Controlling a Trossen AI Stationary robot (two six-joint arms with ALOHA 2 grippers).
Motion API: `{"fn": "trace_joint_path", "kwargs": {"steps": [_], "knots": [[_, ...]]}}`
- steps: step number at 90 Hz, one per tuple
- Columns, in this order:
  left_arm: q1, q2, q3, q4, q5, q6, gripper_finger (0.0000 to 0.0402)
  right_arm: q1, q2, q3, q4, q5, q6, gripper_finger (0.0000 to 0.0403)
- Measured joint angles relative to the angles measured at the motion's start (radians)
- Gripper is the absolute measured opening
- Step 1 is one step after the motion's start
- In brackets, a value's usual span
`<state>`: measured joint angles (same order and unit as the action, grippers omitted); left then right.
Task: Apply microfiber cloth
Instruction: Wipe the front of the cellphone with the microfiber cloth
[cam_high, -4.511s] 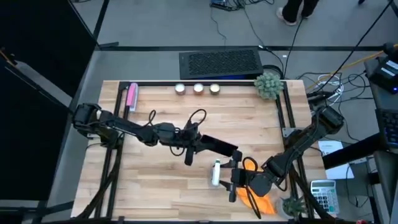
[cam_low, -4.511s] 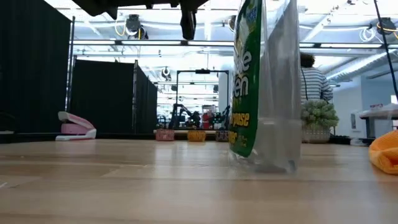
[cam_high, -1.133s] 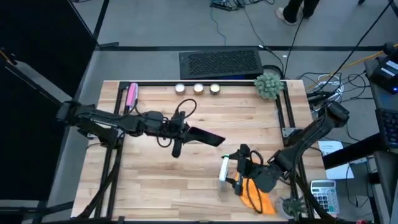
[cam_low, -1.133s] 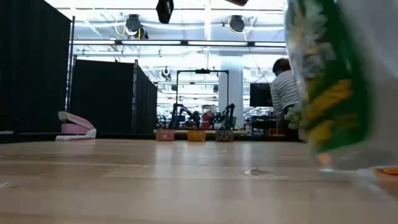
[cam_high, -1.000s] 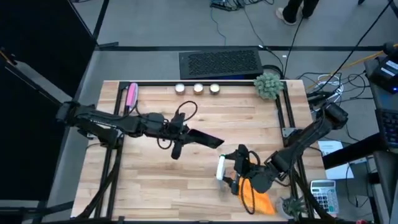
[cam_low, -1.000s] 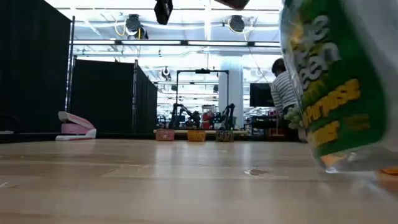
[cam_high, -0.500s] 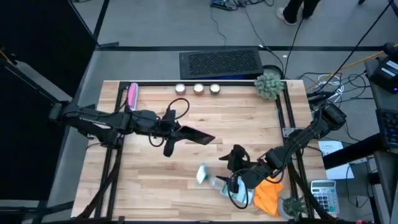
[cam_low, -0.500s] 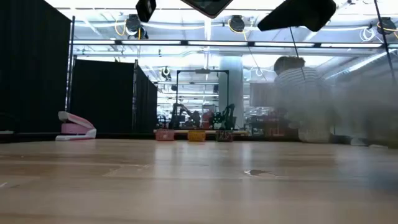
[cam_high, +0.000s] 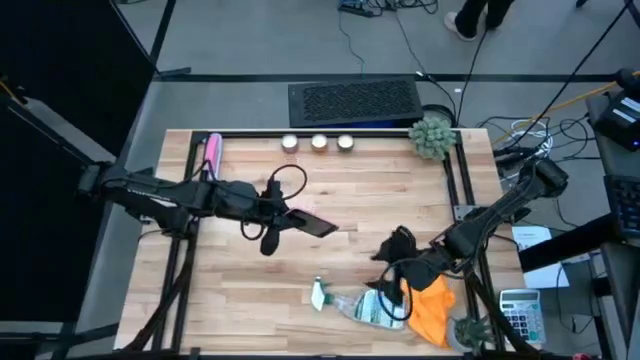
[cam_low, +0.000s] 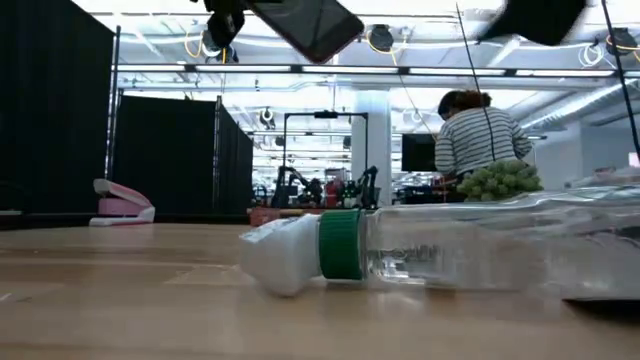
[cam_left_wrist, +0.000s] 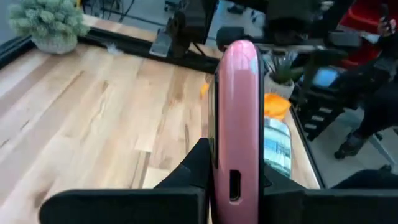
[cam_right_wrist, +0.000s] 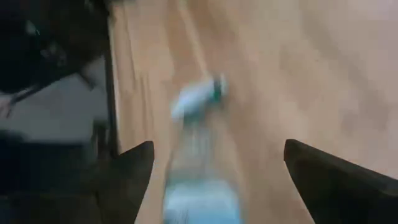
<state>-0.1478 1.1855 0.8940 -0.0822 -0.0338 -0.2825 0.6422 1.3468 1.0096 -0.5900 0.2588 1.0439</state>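
Much of the microfiber cloth (cam_high: 432, 308) is covered by my right arm and by the fallen spray bottle (cam_high: 362, 304), so only a bunched orange heap shows near the desk's front right corner. My right wrist view is smeared, and the bottle there is only a pale streak. My right pincer (cam_high: 398, 247) hangs just beside the cloth, toward the middle of the desk, its fingers (cam_right_wrist: 134, 168) spread wide with nothing between them; the bottle lies on its side between that pincer and the front edge, touching the cloth. My left pincer (cam_high: 283, 214) is over the desk's left half, clenched on the pink-cased phone (cam_left_wrist: 236, 118), held off the wood.
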Motion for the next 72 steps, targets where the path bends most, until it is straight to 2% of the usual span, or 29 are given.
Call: {"fn": "trace_joint_path", "kwargs": {"steps": [11,19,31,51,57,62,72], "knots": [[-0.031,0.040,0.000,-0.004,0.001,-0.018,0.0009,0.078,0.058,-0.001,-0.180,-0.240,0.202,0.0343],[-0.052,0.077,0.000,-0.002,0.001,-0.036,0.0009,0.140,0.103,-0.002,-0.241,-0.331,0.272,0.0343],[-0.071,0.152,0.000,0.038,0.005,-0.069,0.0009,0.219,0.179,-0.002,-0.249,-0.373,0.312,0.0339],[-0.078,0.252,0.000,0.178,0.005,-0.103,0.0009,0.275,0.364,-0.002,-0.299,-0.286,0.306,0.0331],[-0.077,0.260,-0.001,0.182,0.004,-0.106,0.0009,0.273,0.412,0.003,-0.293,-0.299,0.306,0.0307],[-0.076,0.263,-0.001,0.202,0.004,-0.114,0.0009,0.273,0.439,0.003,-0.275,-0.306,0.301,0.0271],[-0.076,0.264,-0.001,0.225,0.004,-0.129,0.0009,0.272,0.449,0.006,-0.260,-0.327,0.275,0.0156]]}}
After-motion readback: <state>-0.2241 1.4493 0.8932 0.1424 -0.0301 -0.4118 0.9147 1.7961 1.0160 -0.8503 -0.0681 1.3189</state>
